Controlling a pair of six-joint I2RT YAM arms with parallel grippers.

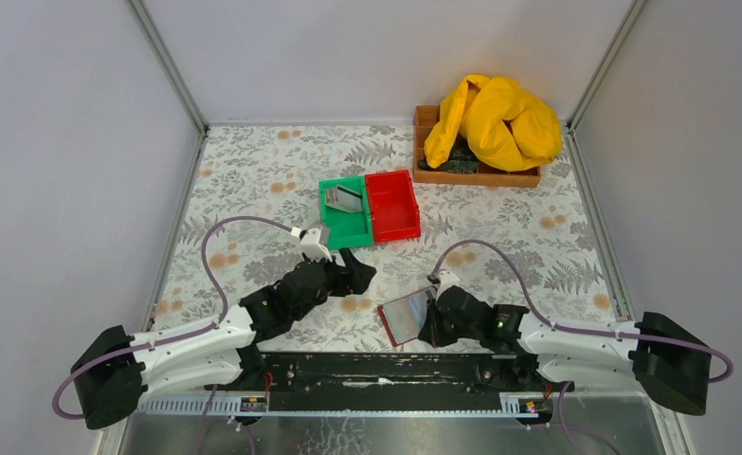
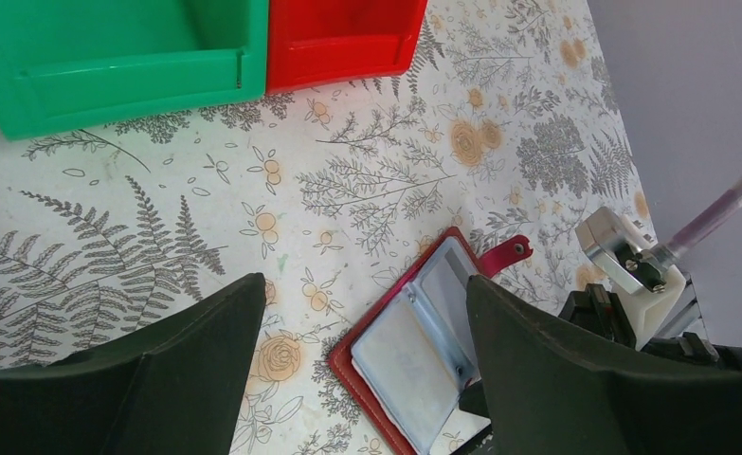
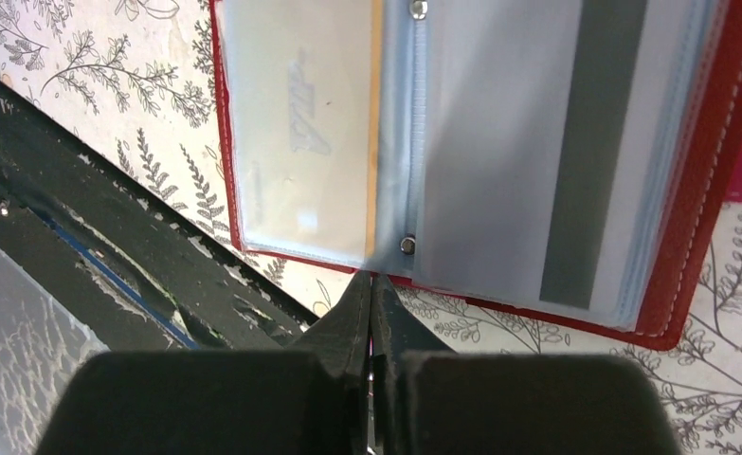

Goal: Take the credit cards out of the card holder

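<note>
One card holder point(image 1: 406, 317) pinched at its edge by right gripper point(image 3: 371, 284), left gripper point(image 2: 365, 308) spread wide beside it

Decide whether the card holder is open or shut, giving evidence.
Open: the card holder is spread wide, both clear inner sleeves showing, with a dark-striped card visible inside one.

Left end effector point(image 2: 365, 294) fingers spread wide, arm extended forward; right end effector point(image 3: 371, 284) pinched tight.
</note>
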